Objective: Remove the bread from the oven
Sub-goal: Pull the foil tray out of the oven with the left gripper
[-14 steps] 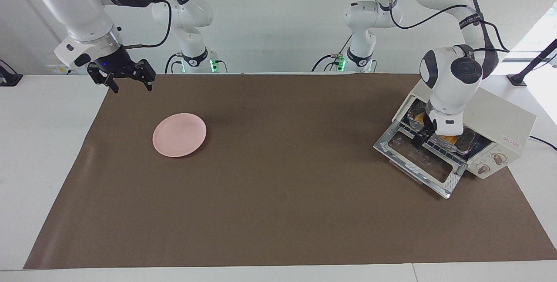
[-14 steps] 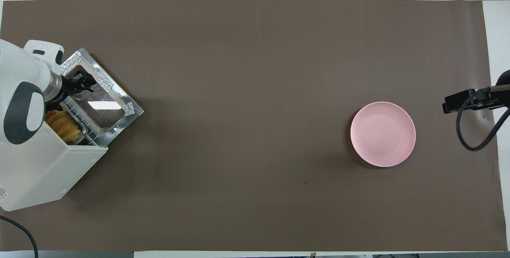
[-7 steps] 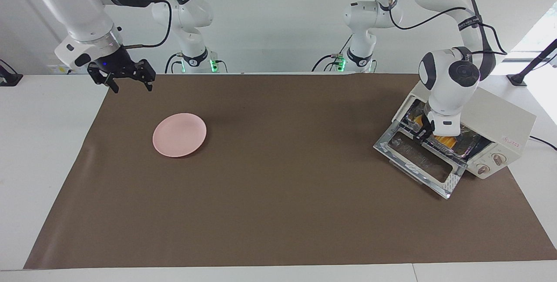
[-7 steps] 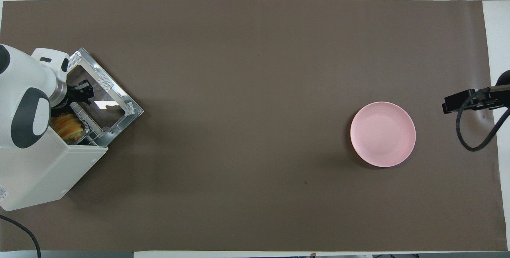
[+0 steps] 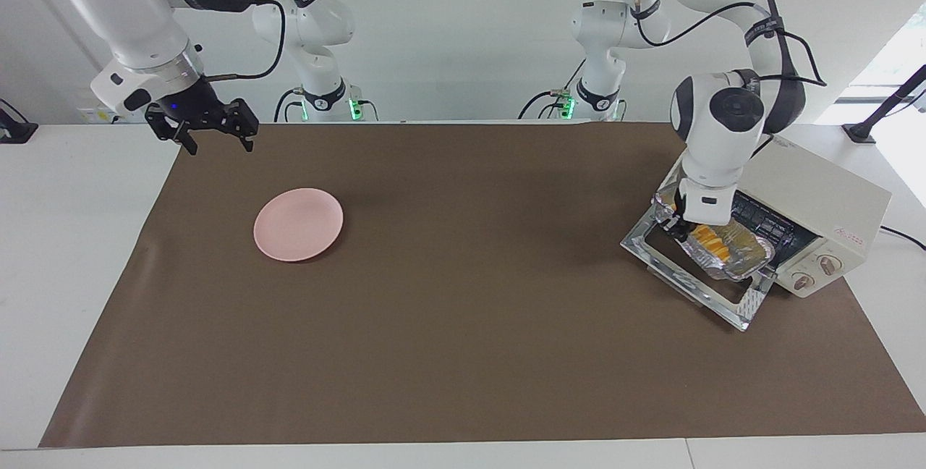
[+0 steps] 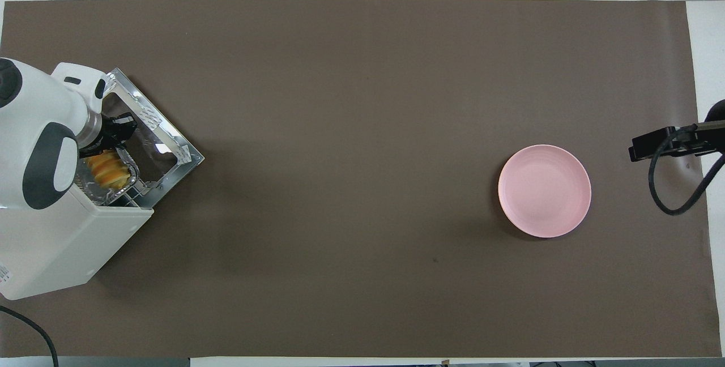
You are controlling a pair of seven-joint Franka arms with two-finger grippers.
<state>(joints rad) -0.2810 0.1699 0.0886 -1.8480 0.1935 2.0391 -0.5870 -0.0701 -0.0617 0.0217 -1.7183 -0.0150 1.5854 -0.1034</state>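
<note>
The cream-white oven [image 5: 821,197] [image 6: 51,242] stands at the left arm's end of the table with its glass door [image 5: 698,282] [image 6: 170,143] dropped open. The yellow-orange bread [image 5: 707,240] [image 6: 110,167] lies in a crinkled foil tray [image 5: 739,260] [image 6: 131,173]. That tray sits partly out of the oven mouth, over the door. My left gripper [image 5: 678,226] [image 6: 122,129] is shut on the tray's rim, at the end toward the right arm. My right gripper [image 5: 215,139] hangs open and holds nothing, over the mat's edge near the plate; that arm waits.
A round pink plate [image 5: 298,224] [image 6: 544,191] lies on the brown mat [image 5: 463,324] toward the right arm's end. The oven's two knobs [image 5: 814,272] face away from the robots. A black cable [image 5: 904,236] runs off from the oven.
My left gripper closed on the foil tray's rim and drew the tray with the bread out of the oven over the open door. The right arm has not moved.
</note>
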